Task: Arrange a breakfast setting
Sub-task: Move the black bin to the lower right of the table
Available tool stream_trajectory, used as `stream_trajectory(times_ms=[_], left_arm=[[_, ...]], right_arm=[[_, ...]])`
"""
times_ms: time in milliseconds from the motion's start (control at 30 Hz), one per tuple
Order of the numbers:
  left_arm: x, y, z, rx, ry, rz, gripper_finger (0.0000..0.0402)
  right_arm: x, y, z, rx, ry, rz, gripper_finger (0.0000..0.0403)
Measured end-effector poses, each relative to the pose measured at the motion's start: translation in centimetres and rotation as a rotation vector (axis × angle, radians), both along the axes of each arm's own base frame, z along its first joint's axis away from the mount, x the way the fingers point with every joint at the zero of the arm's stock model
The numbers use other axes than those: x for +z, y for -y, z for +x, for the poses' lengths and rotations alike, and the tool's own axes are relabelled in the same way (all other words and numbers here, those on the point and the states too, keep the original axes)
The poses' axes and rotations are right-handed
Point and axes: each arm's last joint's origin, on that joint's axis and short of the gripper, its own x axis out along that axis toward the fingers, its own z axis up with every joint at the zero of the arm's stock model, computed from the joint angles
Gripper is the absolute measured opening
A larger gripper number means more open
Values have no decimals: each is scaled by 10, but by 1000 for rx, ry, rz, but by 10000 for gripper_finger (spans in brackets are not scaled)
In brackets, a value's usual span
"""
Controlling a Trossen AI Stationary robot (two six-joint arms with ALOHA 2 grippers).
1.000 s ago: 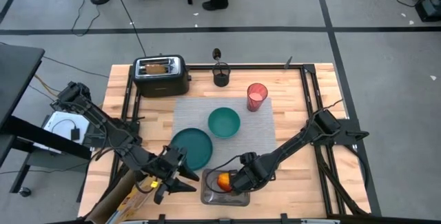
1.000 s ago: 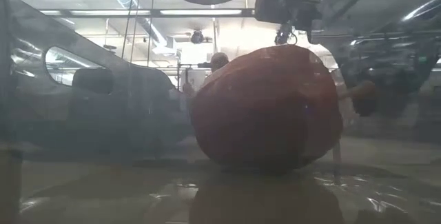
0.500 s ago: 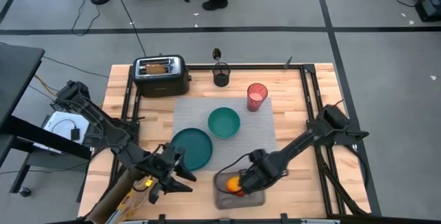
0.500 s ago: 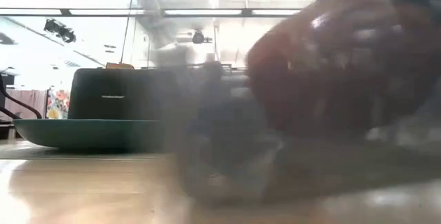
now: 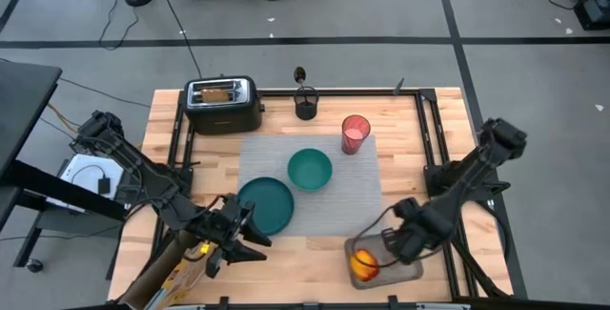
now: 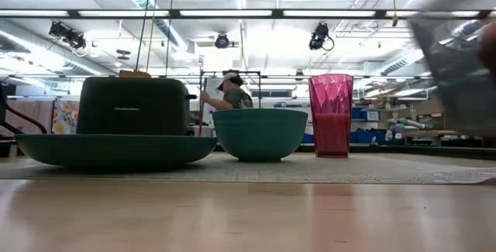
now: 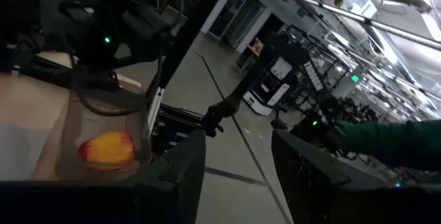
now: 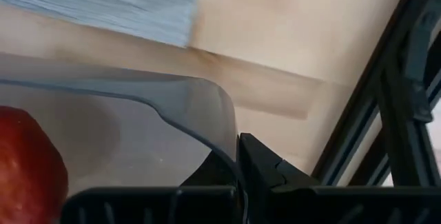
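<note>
A red-yellow apple (image 5: 363, 263) lies in the clear grey tray (image 5: 386, 270) at the table's near right, with my right gripper (image 5: 404, 241) shut on the tray. The grey placemat (image 5: 324, 200) carries the teal plate (image 5: 265, 205), teal bowl (image 5: 310, 170) and pink-red cup (image 5: 355, 134). A toast slice (image 5: 217, 92) stands in the toaster (image 5: 224, 105). My left gripper (image 5: 236, 238) hovers open at the near left, pointing level toward the tray (image 7: 103, 114), with nothing between its fingers. My right gripper holds the tray's thin wall beside a rounded corner (image 8: 224, 138), coming from above with the fingers pointing down. The wall runs into the fingers (image 8: 258, 165), which hide how they close on it. In the low view the tray (image 6: 457, 66) hangs above the tabletop with the apple inside.
A small dark holder (image 5: 305, 106) with a utensil in it stands at the far edge. A brown package (image 5: 157, 274) lies under the left arm at the near left. Black frame rails (image 5: 434, 148) run along the table's right side. A person (image 6: 232, 93) shows in the room behind.
My right gripper has swung from the near middle toward the table's right edge and risen, carrying the tray with the apple in it. The tray has left the low camera's front, so the plate, bowl and cup now show there.
</note>
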Motion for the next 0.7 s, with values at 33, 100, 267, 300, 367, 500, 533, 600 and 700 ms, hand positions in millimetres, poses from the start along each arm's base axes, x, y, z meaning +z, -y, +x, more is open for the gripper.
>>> stream_trajectory(times_ms=[33, 100, 267, 300, 367, 500, 533, 600, 700], left_arm=[[0, 0, 0, 7, -3, -7, 173], [0, -1, 0, 18, -9, -21, 173], [2, -1, 0, 19, 7, -29, 173], [3, -1, 0, 19, 21, -34, 173], [6, -1, 0, 20, 50, -36, 173], [11, -3, 1, 31, 104, -23, 173], [11, -4, 2, 37, 106, -23, 173], [11, -7, 4, 49, 104, -21, 173], [11, -10, 6, 65, 105, -21, 173]], right_arm=[[-5, 0, -8, -13, 3, 6, 7], [-16, 0, -24, -22, -2, 12, 7], [-38, 0, -45, 25, -61, 16, 10], [-40, -1, -47, 32, -68, 21, 11], [-45, -1, -51, 41, -76, 23, 12], [-50, -1, -53, 35, -79, 28, 15], [-51, 0, -53, 32, -83, 23, 18], [-52, 1, -55, 39, -106, 18, 30], [-50, 2, -57, 60, -119, 39, 67]])
